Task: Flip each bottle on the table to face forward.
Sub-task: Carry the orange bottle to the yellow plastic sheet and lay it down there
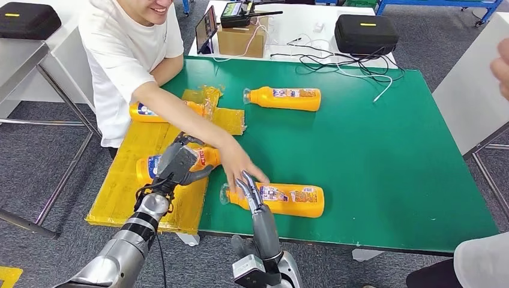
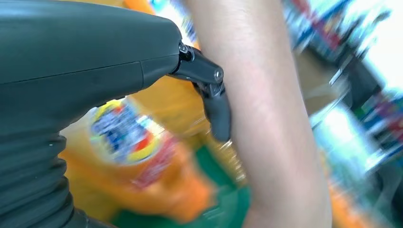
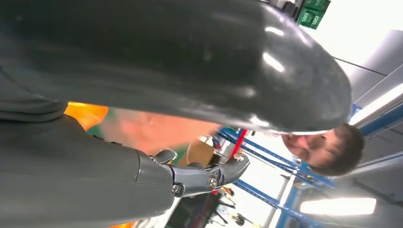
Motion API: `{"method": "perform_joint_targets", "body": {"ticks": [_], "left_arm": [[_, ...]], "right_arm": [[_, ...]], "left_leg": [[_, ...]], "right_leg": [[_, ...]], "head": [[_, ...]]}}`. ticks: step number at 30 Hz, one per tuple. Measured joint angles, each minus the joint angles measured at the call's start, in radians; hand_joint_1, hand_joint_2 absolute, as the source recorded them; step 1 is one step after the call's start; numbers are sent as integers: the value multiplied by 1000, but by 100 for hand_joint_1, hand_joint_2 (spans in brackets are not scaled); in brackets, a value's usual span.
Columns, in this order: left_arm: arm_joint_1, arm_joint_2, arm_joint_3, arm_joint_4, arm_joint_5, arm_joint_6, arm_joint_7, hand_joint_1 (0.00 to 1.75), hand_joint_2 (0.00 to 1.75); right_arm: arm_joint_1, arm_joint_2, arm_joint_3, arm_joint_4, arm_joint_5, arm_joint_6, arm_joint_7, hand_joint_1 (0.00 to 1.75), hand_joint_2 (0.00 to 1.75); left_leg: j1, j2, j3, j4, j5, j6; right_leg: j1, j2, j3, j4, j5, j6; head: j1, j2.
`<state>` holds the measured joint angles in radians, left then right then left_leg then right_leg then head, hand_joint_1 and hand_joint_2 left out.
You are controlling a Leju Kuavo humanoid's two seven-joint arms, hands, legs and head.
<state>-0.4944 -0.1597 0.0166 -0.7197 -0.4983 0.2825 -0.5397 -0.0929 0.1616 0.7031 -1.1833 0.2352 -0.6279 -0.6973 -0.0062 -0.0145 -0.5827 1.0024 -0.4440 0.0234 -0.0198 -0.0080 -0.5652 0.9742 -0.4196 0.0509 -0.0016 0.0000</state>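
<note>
Several orange bottles lie on their sides on the green table [image 1: 372, 150]. My left hand [image 1: 177, 163] hovers over one bottle [image 1: 147, 167] on the yellow taped patch, fingers [image 2: 216, 102] curled apart above its label [image 2: 126, 135]. My right hand [image 1: 251, 191] stands with straight fingers at the neck end of the front bottle [image 1: 288, 200], holding nothing; an orange bit of that bottle [image 3: 85, 114] shows past its fingers [image 3: 209, 175]. A person's arm [image 1: 180, 114] reaches across, their hand [image 1: 240, 167] between my two hands. Two more bottles lie at the back middle [image 1: 285, 98] and back left [image 1: 144, 112].
The yellow taped patch [image 1: 126, 192] covers the table's left end. Behind the table a white desk holds a cardboard box [image 1: 240, 41], a black case [image 1: 365, 33] and loose cables [image 1: 354, 63]. Another person's hand [image 1: 501, 66] shows at the right edge.
</note>
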Motion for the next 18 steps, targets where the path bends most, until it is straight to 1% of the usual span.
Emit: {"method": "perform_joint_targets", "body": {"ticks": [2, 6, 10, 13, 15, 18], "left_arm": [[24, -15, -19, -75, 100, 37, -26, 0, 175], [71, -26, -83, -238, 241, 93, -42, 0, 175], [121, -26, -164, -378, 288, 137, -43, 0, 175], [169, -25, -222, -475, 321, 168, -45, 0, 175], [214, -25, -258, -537, 342, 191, -42, 0, 175], [308, -30, -313, -615, 363, 214, -38, 0, 175]], "right_arm": [[-4, -3, 11, 0, 25, -27, 0, 0, 0], [-8, -5, 23, 0, 103, -60, 0, 0, 175], [-8, -9, 21, 0, 204, -64, 0, 0, 175], [-9, -14, -6, 3, 354, -64, 15, 0, 175], [-16, -25, -35, 13, 481, -64, 73, 0, 175], [-33, -69, -80, 38, 654, -64, 220, 0, 175]], "left_leg": [[0, 0, -2, 0, 0, 0], [0, 0, -6, 0, 0, 0], [0, 0, -7, 0, -1, 0], [0, 1, -7, 0, -1, 0], [0, 1, -7, 0, -1, 0], [-1, 0, -7, 0, -1, 0]], "right_leg": [[0, 0, -2, 0, 0, 0], [0, 0, -6, 0, 0, 0], [0, 0, -7, 0, 0, 0], [0, 0, -7, 0, 0, 0], [0, 0, -7, -1, 0, 0], [-1, 0, -8, -1, 0, 0]], "head": [[0, 0], [0, 0], [0, 0], [0, 0], [0, 0], [0, 0]]}}
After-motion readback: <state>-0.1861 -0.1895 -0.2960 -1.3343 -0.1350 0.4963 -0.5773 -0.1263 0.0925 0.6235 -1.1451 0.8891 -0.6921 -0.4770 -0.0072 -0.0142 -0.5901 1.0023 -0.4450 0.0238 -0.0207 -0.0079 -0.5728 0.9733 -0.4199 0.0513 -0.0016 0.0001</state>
